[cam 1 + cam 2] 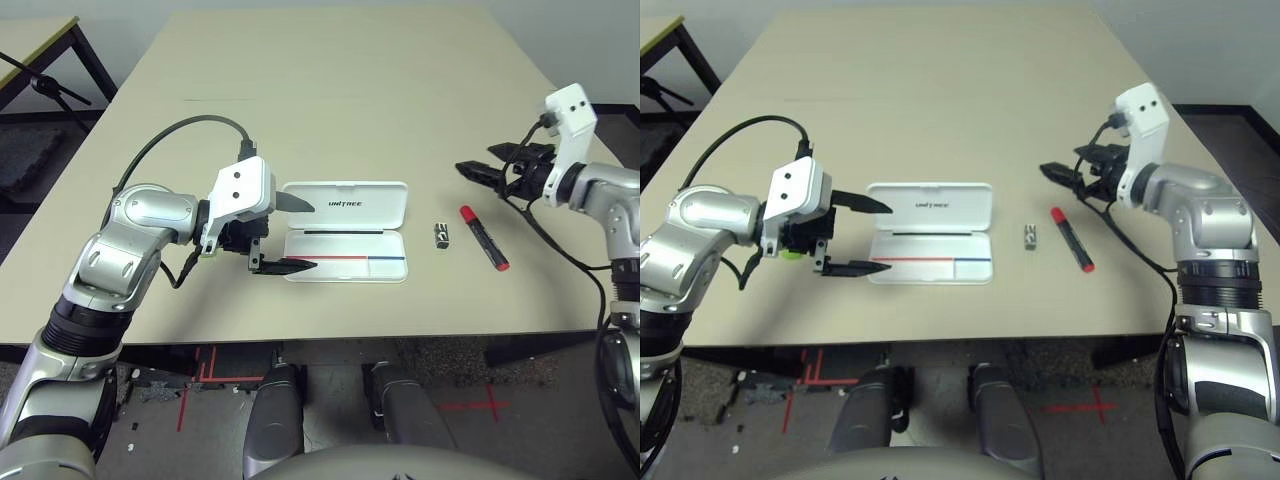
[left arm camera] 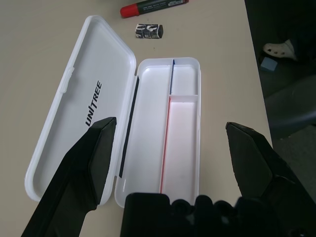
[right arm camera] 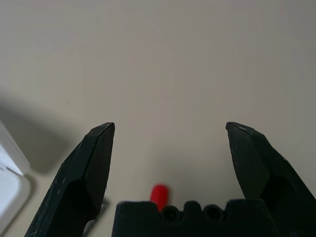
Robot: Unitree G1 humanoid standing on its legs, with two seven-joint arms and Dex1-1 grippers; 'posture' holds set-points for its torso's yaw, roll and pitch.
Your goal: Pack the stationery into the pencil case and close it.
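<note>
End effector on my left [image 2: 171, 123] and end effector on my right [image 3: 171, 124] both stood wide open, empty. The white case [image 2: 146, 138] lay open, flat on the counter [image 1: 330, 100]. Right of it lay the small eraser [image 1: 441, 236] and red marker [image 1: 485, 238], likely light, stiff, best pinched mid-barrel. My left arm partly hid something lime-green [image 1: 791, 255].
</note>
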